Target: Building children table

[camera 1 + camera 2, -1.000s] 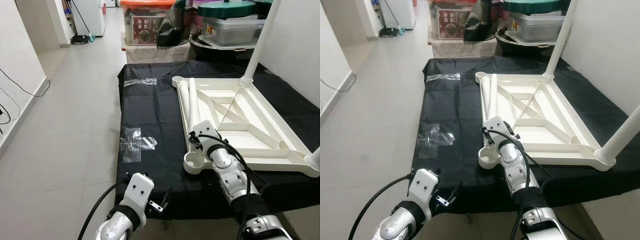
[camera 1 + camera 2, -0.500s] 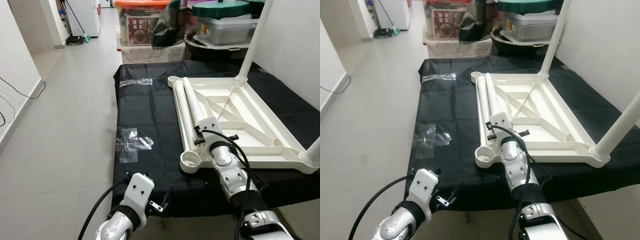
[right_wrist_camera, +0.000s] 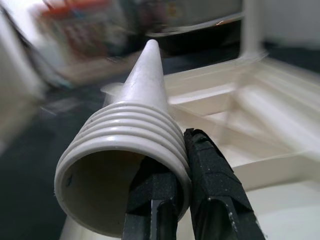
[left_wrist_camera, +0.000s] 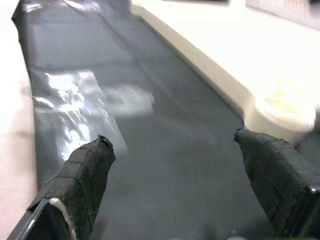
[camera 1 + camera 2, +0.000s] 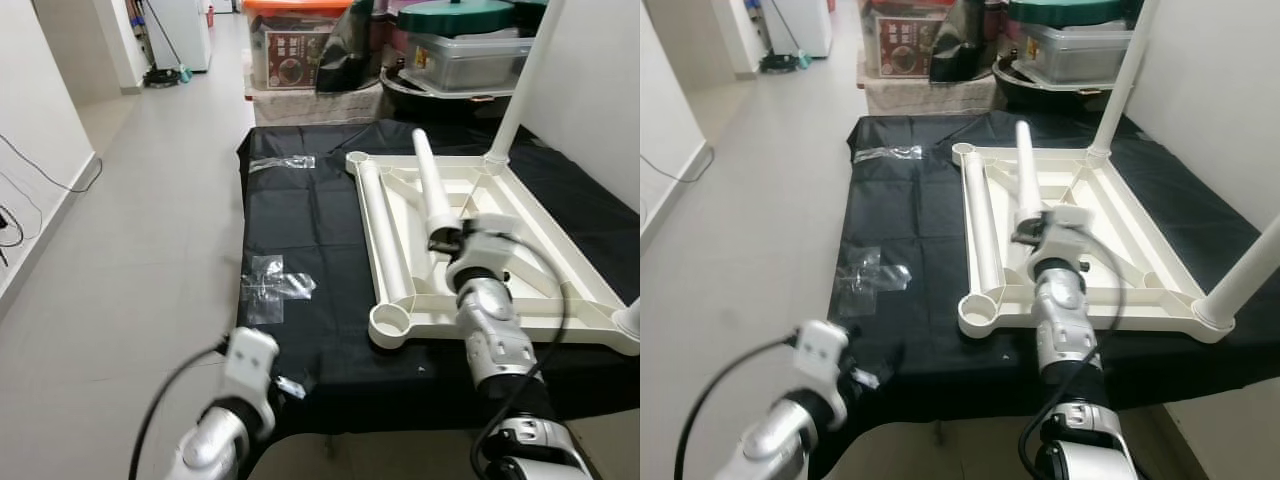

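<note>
A white children's table top lies upside down on a black cloth. One white leg stands in the far right corner, another in the near right corner. A third leg lies along the left rim. My right gripper is shut on a fourth leg at its ribbed, threaded end, holding it tilted up over the top. The near left socket is empty. My left gripper stands open low over the cloth's front edge, short of that socket.
Clear plastic wrap lies on the cloth's left part, more at the far corner. Storage boxes and tubs stand behind the cloth. A white wall runs along the right, and tiled floor lies to the left.
My right gripper has lifted one leg out of the table top and swung it up and to the right. The left arm has shifted slightly left. The camera has moved.
</note>
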Motion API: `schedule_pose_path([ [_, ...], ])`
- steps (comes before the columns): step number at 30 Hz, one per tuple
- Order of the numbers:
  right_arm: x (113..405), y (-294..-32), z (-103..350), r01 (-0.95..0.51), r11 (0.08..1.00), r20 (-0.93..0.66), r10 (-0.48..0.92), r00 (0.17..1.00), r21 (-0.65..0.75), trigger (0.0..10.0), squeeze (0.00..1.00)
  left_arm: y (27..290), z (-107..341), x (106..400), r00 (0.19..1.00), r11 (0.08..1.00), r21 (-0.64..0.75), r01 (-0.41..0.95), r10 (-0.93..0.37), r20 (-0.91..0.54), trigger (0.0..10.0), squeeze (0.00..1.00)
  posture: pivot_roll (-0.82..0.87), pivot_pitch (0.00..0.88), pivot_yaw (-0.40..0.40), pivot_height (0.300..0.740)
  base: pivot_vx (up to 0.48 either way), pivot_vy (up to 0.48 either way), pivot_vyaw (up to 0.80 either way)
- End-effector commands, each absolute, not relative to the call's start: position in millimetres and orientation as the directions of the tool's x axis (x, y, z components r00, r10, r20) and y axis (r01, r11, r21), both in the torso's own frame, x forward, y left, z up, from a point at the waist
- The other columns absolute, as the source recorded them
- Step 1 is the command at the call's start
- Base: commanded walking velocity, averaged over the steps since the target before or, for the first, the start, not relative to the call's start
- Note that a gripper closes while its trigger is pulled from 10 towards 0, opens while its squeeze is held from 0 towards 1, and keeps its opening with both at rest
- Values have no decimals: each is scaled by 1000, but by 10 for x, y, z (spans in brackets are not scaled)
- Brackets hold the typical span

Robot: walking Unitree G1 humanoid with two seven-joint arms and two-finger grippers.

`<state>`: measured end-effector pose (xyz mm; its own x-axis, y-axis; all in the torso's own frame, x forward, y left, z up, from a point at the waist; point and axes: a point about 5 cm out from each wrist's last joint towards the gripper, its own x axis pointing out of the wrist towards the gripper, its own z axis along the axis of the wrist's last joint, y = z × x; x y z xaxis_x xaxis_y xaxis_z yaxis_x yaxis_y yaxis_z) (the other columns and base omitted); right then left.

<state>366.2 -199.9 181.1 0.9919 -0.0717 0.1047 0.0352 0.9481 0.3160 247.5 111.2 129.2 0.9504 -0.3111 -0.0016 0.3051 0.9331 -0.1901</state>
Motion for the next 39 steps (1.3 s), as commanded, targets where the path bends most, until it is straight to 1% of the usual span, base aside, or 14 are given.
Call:
schedule_pose_path([
  [1,3640,-1956,1829,-50,917,131,-3,991,397,0,0,1180,1286,2488,956,924,-261,280,-292,-5,10000,1000,74,16,-38,740,0,0,0],
  [3,3534,-1840,1799,-248,830,165,190,968,501,0,0,1313,1460,2587,968,851,-464,247,-242,72,10000,1000,76,14,-38,740,0,0,0],
  [4,3534,-1840,1799,-248,830,165,190,968,501,0,0,1313,1460,2587,968,851,-464,247,-242,72,10000,1000,76,14,-38,740,0,0,0],
  [5,3451,-1767,1775,-359,770,184,309,933,528,0,0,1389,1555,2634,968,786,-566,250,-220,123,10000,1000,74,9,-32,740,0,0,0],
  [7,3355,-1687,1743,-460,703,195,427,883,542,0,0,1449,1646,2662,963,716,-644,271,-209,173,10000,1000,72,6,-31,740,0,0,0],
  [8,3355,-1687,1743,-460,703,195,427,883,542,0,0,1449,1646,2662,963,716,-644,271,-209,173,10000,1000,72,6,-31,740,0,0,0],
  [9,3262,-1619,1711,-536,639,195,526,828,552,0,0,1504,1717,2681,956,653,-699,293,-197,216,10000,0,70,2,-27,740,0,0,0],
  [10,3262,-1619,1711,-536,639,195,526,828,552,0,0,1504,1717,2681,956,653,-699,293,-197,216,10000,0,70,2,-27,740,0,0,0],
  [14,2965,-1498,1650,-702,430,206,752,626,568,0,0,1653,1903,2688,929,481,-795,369,-166,331,10000,0,73,0,-29,740,0,0,0],
  [15,2965,-1498,1650,-702,430,206,752,626,568,0,0,1653,1903,2688,929,481,-795,369,-166,331,10000,0,73,0,-29,740,0,0,0],
  [19,2807,-1561,1662,-749,294,221,835,503,594,0,0,1796,1938,2615,899,405,-803,437,-201,388,10000,0,79,9,-35,740,0,0,0],
  [27,2740,-1691,1682,-748,245,227,854,467,617,0,0,1920,1896,2482,876,332,-812,480,-224,426,10000,0,79,16,-37,740,0,0,0],
  [31,2589,-1729,1635,-761,184,197,904,379,622,0,0,2013,1937,2452,865,278,-820,500,-194,462,10000,0,79,20,-40,740,0,0,0],
  [39,2497,-1804,1577,-743,146,181,923,340,653,0,0,2170,1986,2439,854,222,-824,521,-150,499,10000,0,77,25,-40,740,0,0,0],
])
